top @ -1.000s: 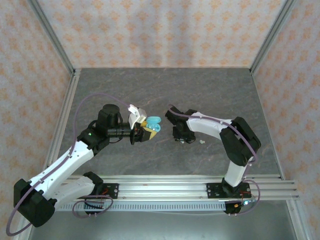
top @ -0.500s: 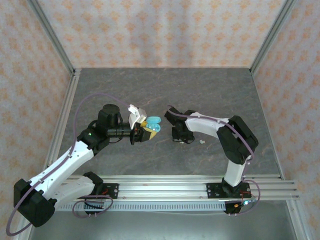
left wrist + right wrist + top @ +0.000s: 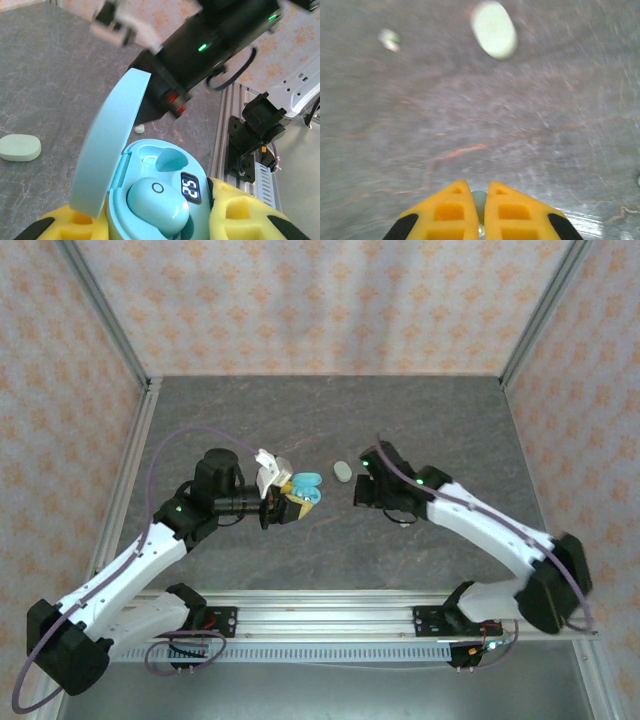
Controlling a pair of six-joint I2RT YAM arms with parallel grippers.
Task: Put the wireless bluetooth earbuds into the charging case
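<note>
Left arm [image 3: 130,560]: it reaches in from your near left corner toward the middle of the bench [image 3: 250,420].
Left jaws: you have them part-closed on the open charging case [image 3: 150,200], with the yellow pads [image 3: 235,220] pressed against either side of its base.
Open charging case: light blue, held left of centre, its lid [image 3: 107,150] hinged back and standing up. A small display on the front reads 52.
Seated earbud [image 3: 157,205]: one light blue earbud sits in the nearer socket. The second socket [image 3: 167,160] lies uncovered just behind it.
Closed oval case [image 3: 342,471]: pale green, lying flat on the bench between your two arms, near the open charging case but apart from it.
Right jaws: you have them closed almost pad to pad, low over the bench just right of centre, pinching a tiny pale piece.
Pinched earbud [image 3: 479,202]: only a pale sliver shows between the tips of the yellow pads, too little to tell which way it faces.
Loose earbud [image 3: 403,521]: a tiny pale piece lying on the bench close beside your right wrist, well apart from the open charging case.
Right arm [image 3: 480,530]: it stretches in from your near right corner.
</note>
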